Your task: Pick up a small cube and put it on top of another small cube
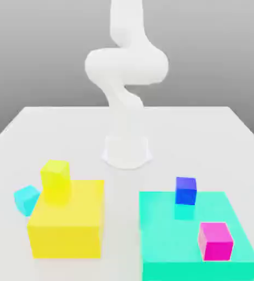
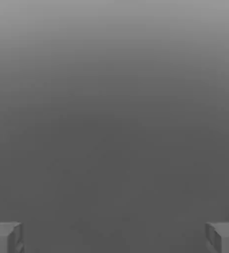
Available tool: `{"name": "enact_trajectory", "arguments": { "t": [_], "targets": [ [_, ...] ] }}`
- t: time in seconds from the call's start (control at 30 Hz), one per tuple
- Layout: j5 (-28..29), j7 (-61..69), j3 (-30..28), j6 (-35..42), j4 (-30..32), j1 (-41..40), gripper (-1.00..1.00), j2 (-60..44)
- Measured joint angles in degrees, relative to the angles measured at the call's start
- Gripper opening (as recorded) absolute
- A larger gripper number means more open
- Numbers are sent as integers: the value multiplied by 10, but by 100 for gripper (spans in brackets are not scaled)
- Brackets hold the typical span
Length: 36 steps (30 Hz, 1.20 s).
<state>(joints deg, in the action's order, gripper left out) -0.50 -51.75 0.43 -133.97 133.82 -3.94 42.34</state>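
The small cyan cube rests on the white table, against the side of the big yellow block that faces the exterior view's left. The small yellow cube stands on top of that big yellow block, at its far corner. My gripper is open, its two grey fingertips standing wide apart with only a plain grey background between them. The white arm rises from its base at the table's middle, away from the cubes.
A large flat teal block lies at the exterior view's right, carrying a dark blue small cube at its far edge and a magenta small cube nearer the front. The arm's base stands between the two big blocks, farther back.
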Motion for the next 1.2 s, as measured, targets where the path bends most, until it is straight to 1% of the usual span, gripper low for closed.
{"name": "enact_trajectory", "arguments": {
  "t": [0.53, 0.77, 1.0, 1.07, 1.2],
  "targets": [
    [-2, -401, 10, -141, 131, -224, 0, -224],
    [7, -582, -5, -202, 188, -304, 0, -322],
    [6, -756, -37, -263, 245, -374, 0, -419],
    [-1, -785, -41, -286, 254, -385, 0, -451],
    [-18, -784, -29, -351, 245, -391, 0, -531]
  ]
}}
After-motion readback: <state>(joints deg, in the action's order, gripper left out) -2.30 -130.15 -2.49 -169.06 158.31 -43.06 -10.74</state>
